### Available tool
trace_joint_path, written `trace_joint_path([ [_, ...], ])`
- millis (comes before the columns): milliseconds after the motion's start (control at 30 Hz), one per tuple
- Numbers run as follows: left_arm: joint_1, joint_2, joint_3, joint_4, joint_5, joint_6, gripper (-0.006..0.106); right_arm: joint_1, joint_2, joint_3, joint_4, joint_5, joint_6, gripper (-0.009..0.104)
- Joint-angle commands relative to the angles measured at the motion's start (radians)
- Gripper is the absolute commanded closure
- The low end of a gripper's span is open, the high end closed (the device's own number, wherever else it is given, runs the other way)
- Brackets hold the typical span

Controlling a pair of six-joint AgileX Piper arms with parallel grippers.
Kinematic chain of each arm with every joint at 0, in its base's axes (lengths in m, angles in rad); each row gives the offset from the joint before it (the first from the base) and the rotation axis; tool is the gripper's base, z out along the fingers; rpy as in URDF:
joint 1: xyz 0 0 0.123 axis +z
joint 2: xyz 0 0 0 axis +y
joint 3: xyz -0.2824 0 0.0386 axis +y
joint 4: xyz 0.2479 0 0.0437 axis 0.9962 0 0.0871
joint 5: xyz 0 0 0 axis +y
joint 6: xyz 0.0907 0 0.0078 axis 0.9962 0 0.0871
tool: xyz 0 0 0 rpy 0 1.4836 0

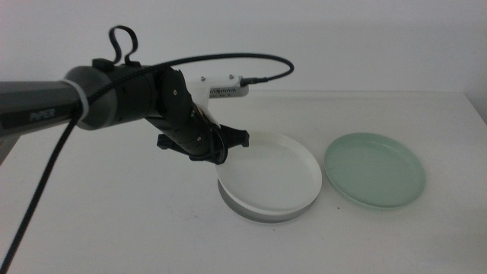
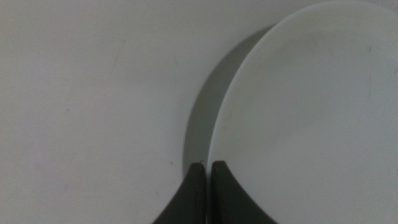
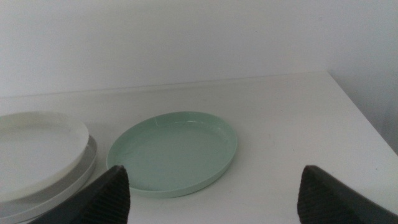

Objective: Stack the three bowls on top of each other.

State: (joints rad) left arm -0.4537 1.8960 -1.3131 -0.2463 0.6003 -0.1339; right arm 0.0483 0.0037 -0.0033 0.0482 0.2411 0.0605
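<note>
The white bowl [image 1: 270, 173] lies on top of the light grey bowl [image 1: 262, 214] at the table's middle, tilted a little with its left rim higher. My left gripper [image 1: 221, 148] is shut on that left rim; the left wrist view shows the jaws pinching the white bowl's [image 2: 311, 118] edge at the left gripper [image 2: 207, 169]. The mint green bowl [image 1: 374, 168] sits alone on the table to the right. My right gripper [image 3: 214, 202] is open and empty, out of the middle view, facing the green bowl [image 3: 174, 152], the white bowl [image 3: 37, 140] and the grey bowl [image 3: 71, 180].
The white table [image 1: 114, 228] ends at a back edge against a pale wall and at a right edge beyond the green bowl. The left arm's black cable [image 1: 46, 179] hangs over the table's left part.
</note>
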Motion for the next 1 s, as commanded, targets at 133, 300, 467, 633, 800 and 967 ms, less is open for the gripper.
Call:
trace_joint_path([
  [133,-0.006,0.013,0.005,-0.012,-0.031,0.006,0.102,0.0,-0.004,0.003,-0.009,-0.009,-0.009,0.002],
  [300,-0.006,0.015,0.005,-0.016,-0.037,0.01,0.1,0.0,-0.004,0.003,-0.009,-0.009,-0.009,0.002],
  [467,-0.006,0.015,0.005,-0.024,-0.033,0.017,0.08,0.0,-0.004,0.003,-0.009,-0.009,-0.009,0.002],
  [633,-0.006,-0.01,-0.001,-0.041,-0.01,0.098,0.043,0.0,-0.004,0.003,-0.009,-0.009,-0.009,0.002],
  [800,-0.003,-0.133,-0.017,-0.03,0.096,0.243,0.007,0.0,-0.004,0.003,-0.009,-0.009,-0.009,0.002],
  [967,0.008,-0.375,-0.019,-0.034,0.187,0.399,0.007,0.0,-0.004,0.003,-0.009,-0.009,-0.009,0.002],
])
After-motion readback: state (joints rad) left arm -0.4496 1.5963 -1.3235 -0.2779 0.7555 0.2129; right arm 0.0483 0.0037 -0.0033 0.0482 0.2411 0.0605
